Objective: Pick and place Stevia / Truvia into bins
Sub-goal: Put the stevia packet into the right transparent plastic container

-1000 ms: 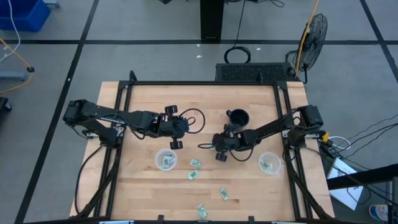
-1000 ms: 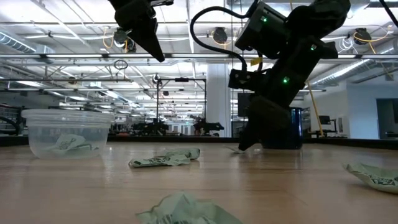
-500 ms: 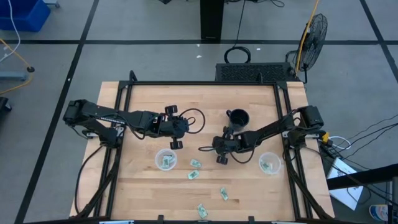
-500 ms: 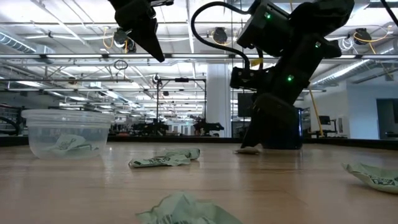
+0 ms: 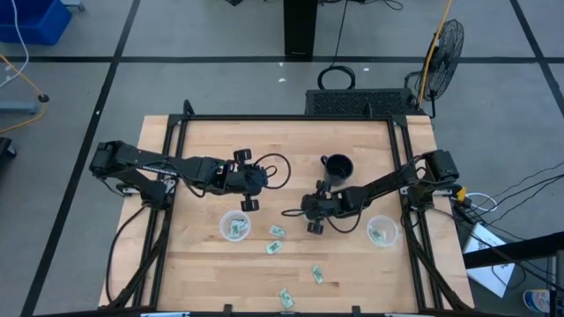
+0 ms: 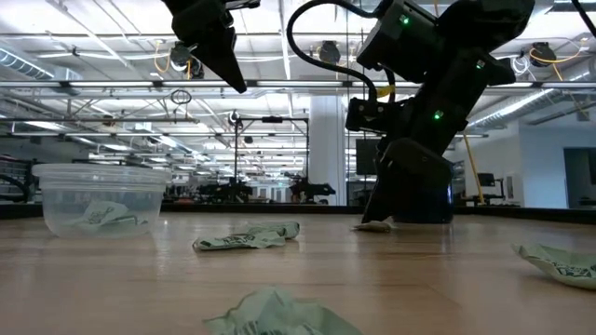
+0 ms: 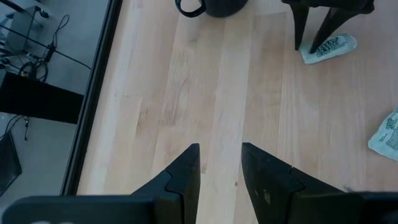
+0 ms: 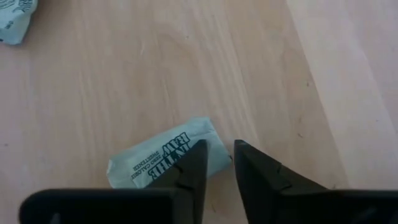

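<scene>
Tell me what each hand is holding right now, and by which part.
Nothing is gripped yet. The right hand is down at one end of a sachet lying on the table. The left hand hangs empty.

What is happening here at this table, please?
Two robot arms are sorting sachets into cups. The right gripper is down at the table, its fingers nearly together at the edge of one sachet near the mug. The left gripper hovers part open above bare table. Each cup holds a sachet; the right cup too. Others lie loose.
</scene>
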You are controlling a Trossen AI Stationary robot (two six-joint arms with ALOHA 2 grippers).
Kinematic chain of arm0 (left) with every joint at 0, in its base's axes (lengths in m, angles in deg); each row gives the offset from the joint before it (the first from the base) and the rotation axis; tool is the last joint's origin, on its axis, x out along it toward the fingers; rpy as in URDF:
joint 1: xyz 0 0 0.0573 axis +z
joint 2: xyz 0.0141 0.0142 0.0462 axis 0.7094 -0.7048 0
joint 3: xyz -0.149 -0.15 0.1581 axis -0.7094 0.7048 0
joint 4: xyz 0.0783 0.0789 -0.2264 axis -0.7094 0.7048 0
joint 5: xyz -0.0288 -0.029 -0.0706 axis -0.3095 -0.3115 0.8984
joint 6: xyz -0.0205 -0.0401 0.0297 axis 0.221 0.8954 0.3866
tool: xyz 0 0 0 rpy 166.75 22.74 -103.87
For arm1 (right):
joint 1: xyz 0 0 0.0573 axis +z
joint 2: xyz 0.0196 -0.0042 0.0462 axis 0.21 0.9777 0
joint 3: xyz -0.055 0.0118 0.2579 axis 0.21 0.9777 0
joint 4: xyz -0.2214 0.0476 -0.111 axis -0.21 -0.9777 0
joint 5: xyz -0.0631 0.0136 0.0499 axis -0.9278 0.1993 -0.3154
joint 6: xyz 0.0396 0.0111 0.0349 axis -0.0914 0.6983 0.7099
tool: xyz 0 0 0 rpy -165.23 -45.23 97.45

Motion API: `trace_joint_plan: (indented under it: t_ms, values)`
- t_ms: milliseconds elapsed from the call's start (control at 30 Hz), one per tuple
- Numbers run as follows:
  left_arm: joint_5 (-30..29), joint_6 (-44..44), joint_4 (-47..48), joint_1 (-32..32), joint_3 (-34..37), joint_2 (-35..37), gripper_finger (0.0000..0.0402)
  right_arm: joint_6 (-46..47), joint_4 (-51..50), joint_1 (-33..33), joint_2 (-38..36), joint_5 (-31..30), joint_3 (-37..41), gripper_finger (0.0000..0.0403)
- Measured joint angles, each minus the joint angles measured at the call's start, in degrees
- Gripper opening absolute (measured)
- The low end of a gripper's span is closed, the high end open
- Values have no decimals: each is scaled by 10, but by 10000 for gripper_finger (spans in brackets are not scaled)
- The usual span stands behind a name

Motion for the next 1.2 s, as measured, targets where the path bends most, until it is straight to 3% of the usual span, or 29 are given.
trace_joint_plan:
  t_ms: [267,633,900,1033,1200]
  values:
    - [0,0,0,0,0,0,124,71,-28,0,-21,2,0,93]
    - [0,0,-3,0,0,0,124,93,-25,0,-10,38,10,17]
    - [0,0,-3,0,0,0,124,87,-30,0,-12,-28,12,1]
    - [0,0,-3,0,0,0,124,79,-35,8,-40,-29,13,0]
    - [-1,0,-3,0,0,0,124,90,-55,40,-130,-28,13,0]
